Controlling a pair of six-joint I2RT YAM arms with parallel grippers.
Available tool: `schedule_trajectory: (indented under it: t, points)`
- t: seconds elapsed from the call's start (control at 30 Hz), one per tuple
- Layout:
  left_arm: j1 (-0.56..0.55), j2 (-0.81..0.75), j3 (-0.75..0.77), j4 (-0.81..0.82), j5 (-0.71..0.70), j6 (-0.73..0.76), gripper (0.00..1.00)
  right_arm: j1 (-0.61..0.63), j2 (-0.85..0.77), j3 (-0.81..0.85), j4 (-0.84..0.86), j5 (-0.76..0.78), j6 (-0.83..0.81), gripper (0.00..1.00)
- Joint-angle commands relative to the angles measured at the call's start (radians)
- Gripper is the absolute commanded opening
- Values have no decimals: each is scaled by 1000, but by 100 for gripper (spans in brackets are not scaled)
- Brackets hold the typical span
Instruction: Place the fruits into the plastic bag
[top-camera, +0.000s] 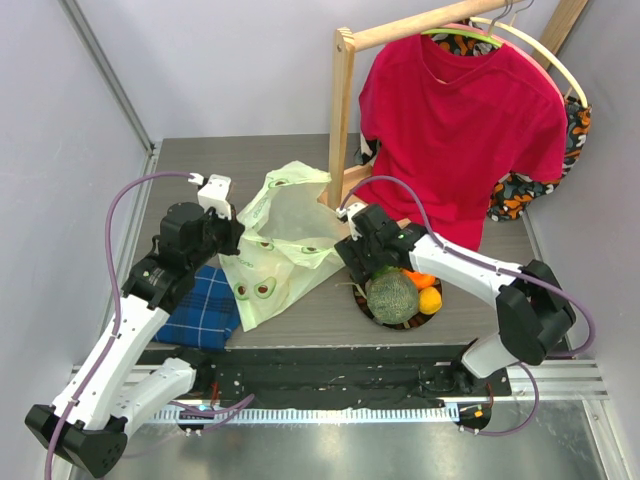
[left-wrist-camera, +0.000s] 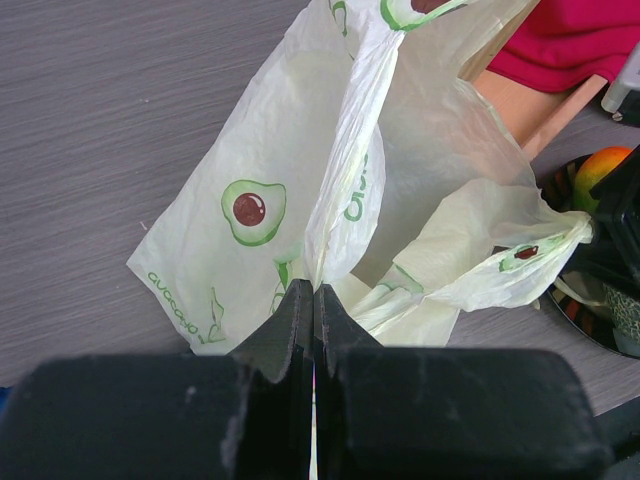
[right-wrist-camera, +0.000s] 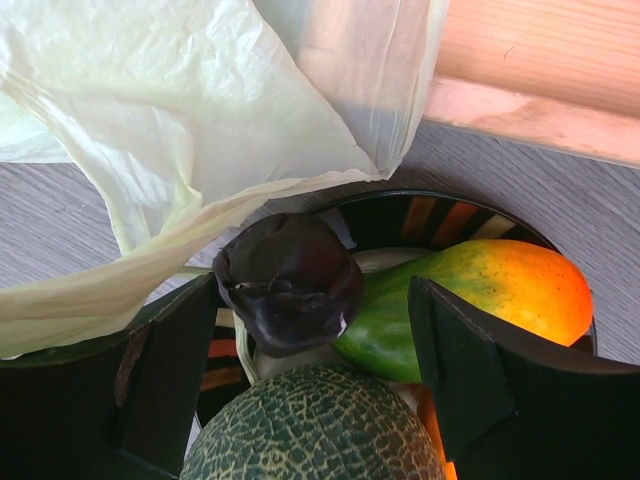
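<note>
Lying by the near edge of the table (top-camera: 310, 318), toward the left corner, is a blue plaid cloth (top-camera: 205, 308); just past it the left tool (left-wrist-camera: 313, 292) is closed tight on a fold of the plastic bag (top-camera: 285, 235); the bag spreads over the middle of the table. Toward the near right sits a dark plate (right-wrist-camera: 440, 215) with the fruits; the big melon (top-camera: 391, 294) is nearest, with small oranges (top-camera: 430, 300) just beside it. The right tool (right-wrist-camera: 315, 300) hangs open over the plate; its fingers (right-wrist-camera: 170, 340) stand on either side of a dark purple fruit (right-wrist-camera: 290, 280); a green and orange fruit (right-wrist-camera: 480, 285) lies touching the purple one. By the far right edge stands a wooden rack (top-camera: 342, 110) with a red shirt (top-camera: 460, 130).
</note>
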Motion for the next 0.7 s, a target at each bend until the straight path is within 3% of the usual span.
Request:
schedule_trajectory:
  t: [0.0,0.23,0.43,0.67]
  points:
    - [2,-10,4,32,-4,-4,0,-8,21,-12,57,-41,11,84]
    - [2,-11,1,32,-7,-4,0,-10,46,-15,65,-82,11,73]
    - [2,-11,2,34,-7,-4,0,-13,30,-20,64,-84,15,45]
    - [2,-13,2,34,-6,-4,0,-13,-45,-22,64,-159,12,38]
